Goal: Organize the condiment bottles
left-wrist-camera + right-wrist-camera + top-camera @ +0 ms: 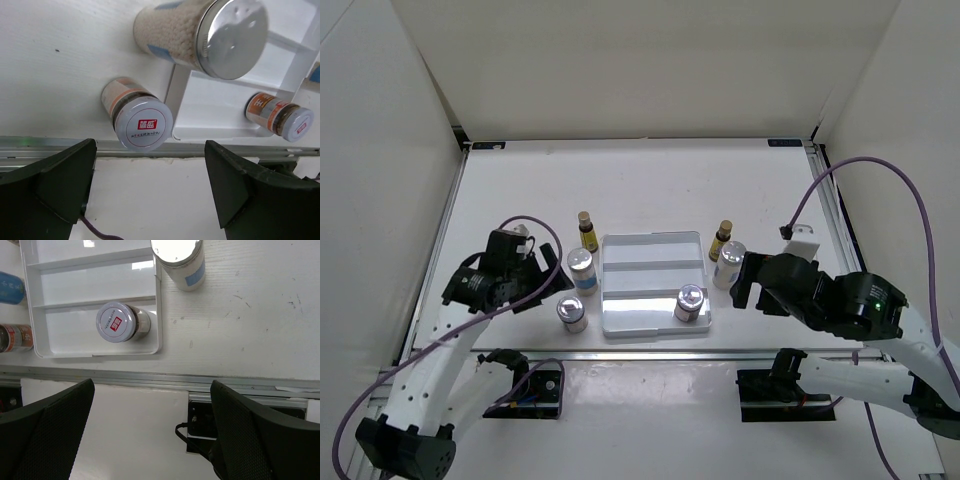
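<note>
White bottle [137, 120] at three o'clock of my released left gripper [149, 150]; right gripper [152, 385] released too. Skewed approach could topple it.

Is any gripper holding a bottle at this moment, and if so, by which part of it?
Nothing is held. The left gripper and the right gripper both stand open and empty.

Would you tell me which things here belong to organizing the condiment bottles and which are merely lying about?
Job:
left blue-labelled bottle; front-left red-labelled bottle; centre red-labelled bottle; right blue-labelled bottle; left brown bottle; right brown bottle.

Not for sorting:
white tray, probably only their holder; purple cable.
</note>
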`<move>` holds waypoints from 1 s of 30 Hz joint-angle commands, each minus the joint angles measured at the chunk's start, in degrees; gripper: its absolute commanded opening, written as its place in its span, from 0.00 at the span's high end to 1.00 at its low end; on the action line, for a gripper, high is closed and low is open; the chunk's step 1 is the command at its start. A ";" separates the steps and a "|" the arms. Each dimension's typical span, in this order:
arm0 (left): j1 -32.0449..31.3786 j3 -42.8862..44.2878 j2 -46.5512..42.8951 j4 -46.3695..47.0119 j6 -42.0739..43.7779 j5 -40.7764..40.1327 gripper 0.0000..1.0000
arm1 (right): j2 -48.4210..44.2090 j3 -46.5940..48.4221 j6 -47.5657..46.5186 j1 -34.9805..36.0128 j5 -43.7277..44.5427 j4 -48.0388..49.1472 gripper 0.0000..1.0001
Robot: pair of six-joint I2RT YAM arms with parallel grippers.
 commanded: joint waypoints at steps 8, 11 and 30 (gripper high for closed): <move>-2.49 2.17 7.56 -2.20 0.85 -1.00 0.00 | 3.82 -0.87 1.89 0.13 1.34 -6.11 0.00; -3.29 2.16 6.86 -2.20 0.04 -2.76 0.00 | 5.67 -0.87 1.89 0.13 1.34 -6.72 0.00; -14.54 -0.21 17.57 -0.44 -5.85 -9.19 0.00 | 6.73 -2.01 4.62 0.13 3.71 -7.87 0.00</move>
